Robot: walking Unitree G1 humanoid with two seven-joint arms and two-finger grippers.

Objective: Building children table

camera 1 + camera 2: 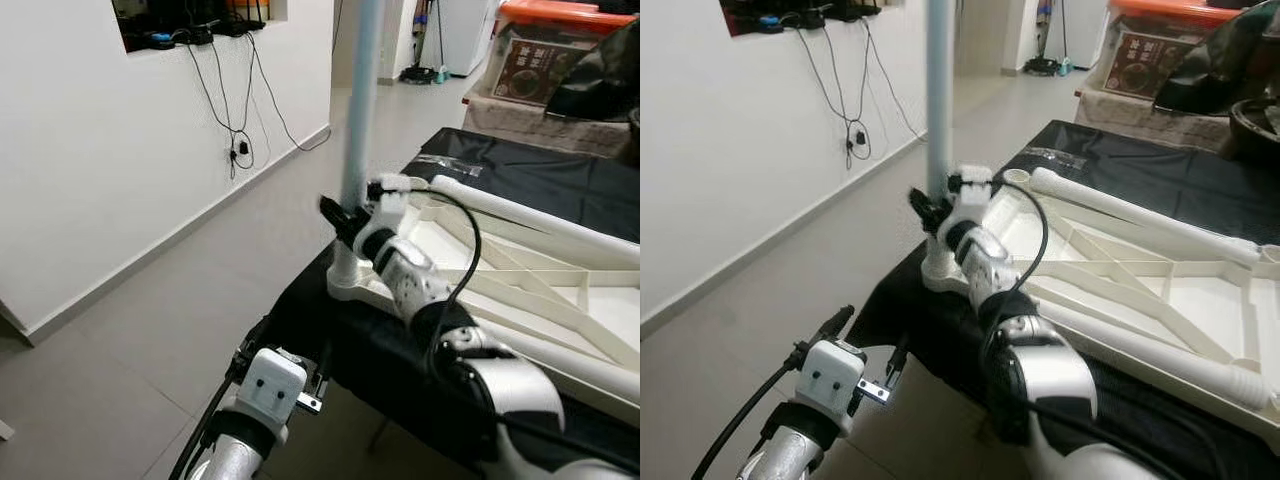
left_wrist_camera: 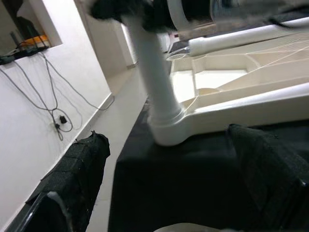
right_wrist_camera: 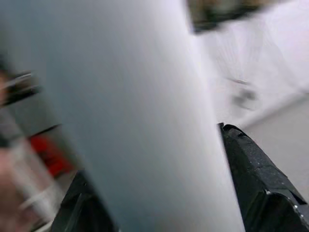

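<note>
Tabletop [image 1: 560, 300] lies upside down on black-covered surface [image 1: 560, 180], ribbed underside up, right of scene. Pale leg [image 1: 358, 130] stands upright in near-left corner socket [image 1: 345, 285]. Right gripper [image 1: 345, 215] clamped round leg just above socket. Left gripper [image 1: 262, 352] hangs low at near left, fingers [image 2: 77, 179] spread wide, holding nothing. Loose leg [image 1: 530, 215] lies along far rim. Judgement: hollow plastic tube, light, stiff, smooth so may slip when twisted; grip low near socket for leverage, push straight down.
</note>
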